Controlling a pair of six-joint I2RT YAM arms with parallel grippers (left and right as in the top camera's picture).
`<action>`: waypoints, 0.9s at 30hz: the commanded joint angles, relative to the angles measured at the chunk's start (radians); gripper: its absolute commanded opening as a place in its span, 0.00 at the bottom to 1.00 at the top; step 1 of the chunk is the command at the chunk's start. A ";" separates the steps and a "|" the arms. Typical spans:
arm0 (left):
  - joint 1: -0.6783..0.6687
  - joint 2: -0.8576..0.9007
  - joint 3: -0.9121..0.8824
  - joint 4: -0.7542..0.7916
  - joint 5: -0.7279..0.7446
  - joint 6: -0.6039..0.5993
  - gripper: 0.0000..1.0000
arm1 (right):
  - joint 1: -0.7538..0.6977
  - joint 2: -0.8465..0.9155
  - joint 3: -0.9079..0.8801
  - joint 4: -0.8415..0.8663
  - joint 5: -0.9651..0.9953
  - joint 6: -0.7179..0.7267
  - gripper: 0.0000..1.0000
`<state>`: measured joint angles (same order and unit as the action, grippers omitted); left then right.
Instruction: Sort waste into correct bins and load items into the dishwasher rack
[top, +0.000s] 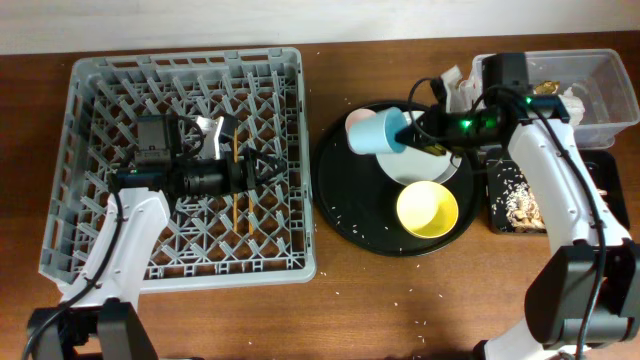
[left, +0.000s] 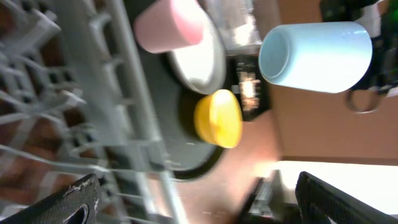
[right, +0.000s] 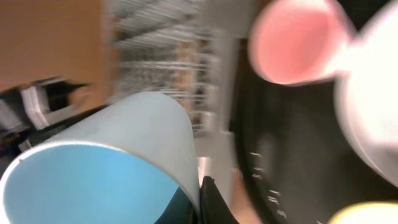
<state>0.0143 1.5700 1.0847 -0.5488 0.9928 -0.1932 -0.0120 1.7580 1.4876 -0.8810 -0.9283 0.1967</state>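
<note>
**Overhead.** The right tool (top: 402, 131) grasps the light blue cup (top: 375, 131), which is held on its side above the round black tray (top: 340, 215). The pink cup (top: 356, 117) sits just behind it, and the plate (top: 392, 163) and yellow bowl (top: 427, 209) rest on the tray. The left tool (top: 262, 168) hangs over the grey rack (top: 100, 100). The clear tub (top: 600, 95) and black bin (top: 497, 200) stand at the right of the bench (top: 400, 300).

**Left wrist.** The fingers (left: 62, 202) are spread wide and hold nothing.

**Right wrist.** The blue cup fills the foreground, pinched at its rim.
</note>
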 joint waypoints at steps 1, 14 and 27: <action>0.001 0.005 0.008 0.158 0.296 -0.283 0.99 | 0.055 -0.001 0.006 0.056 -0.250 -0.024 0.04; -0.035 0.005 0.008 0.377 0.429 -0.518 0.86 | 0.343 0.093 0.005 0.523 -0.164 0.310 0.04; -0.013 0.004 0.008 0.452 0.470 -0.604 0.89 | 0.392 0.097 -0.010 0.457 -0.196 0.248 0.04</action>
<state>-0.0040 1.5749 1.0840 -0.1093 1.4261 -0.8013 0.3637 1.8469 1.4841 -0.4080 -1.1278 0.4717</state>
